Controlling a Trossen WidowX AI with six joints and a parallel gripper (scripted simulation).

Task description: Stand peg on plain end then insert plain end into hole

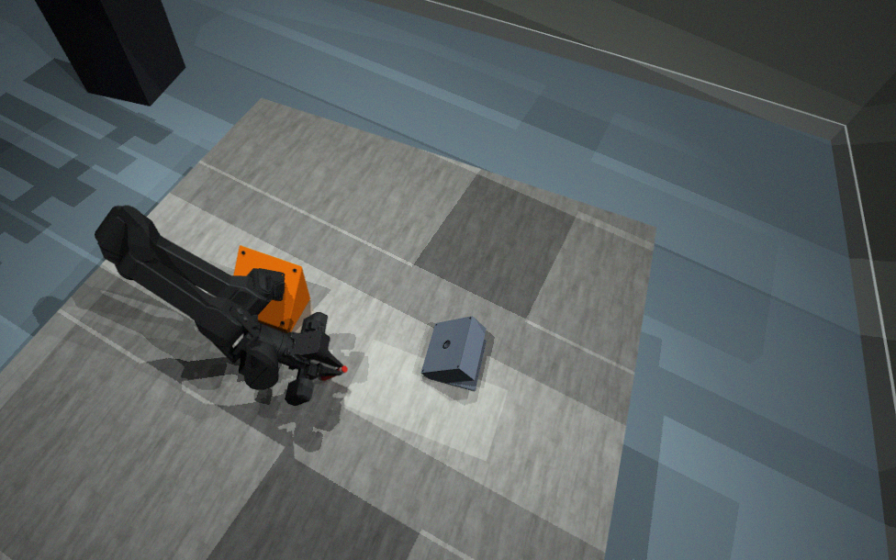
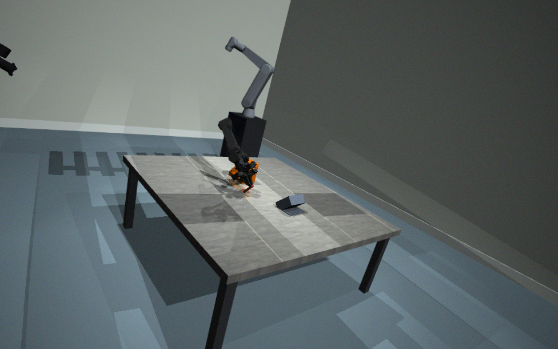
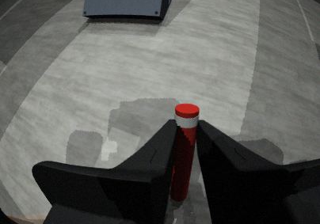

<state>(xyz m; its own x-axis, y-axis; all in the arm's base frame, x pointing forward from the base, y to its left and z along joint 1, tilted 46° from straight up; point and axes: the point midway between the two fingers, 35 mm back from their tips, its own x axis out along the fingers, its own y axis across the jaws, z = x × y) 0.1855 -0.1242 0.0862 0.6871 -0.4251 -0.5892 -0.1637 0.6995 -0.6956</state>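
Note:
My gripper [image 3: 185,126] [image 1: 340,369] is shut on the red peg [image 3: 184,149] [image 2: 247,189]. The fingertips hold it close to its white band [image 3: 186,121], with the banded end at the top. In the exterior view the peg leans, its plain end lower and pointing left. Whether that end touches the table cannot be told. The blue-grey sloped panel [image 1: 450,354] [image 2: 291,201] [image 3: 127,3] stands apart from the peg, farther from the arm's base. Its hole [image 1: 446,343] shows in the top view and is partly cut off at the top of the wrist view.
The arm's orange base [image 1: 296,296] stands close behind the gripper on the table [image 1: 542,501] [image 2: 211,256]. A grey arm [image 2: 256,88] on a black pedestal [image 2: 252,136] stands beyond the table. Another black arm [image 2: 1,60] shows at the left edge of the exterior view.

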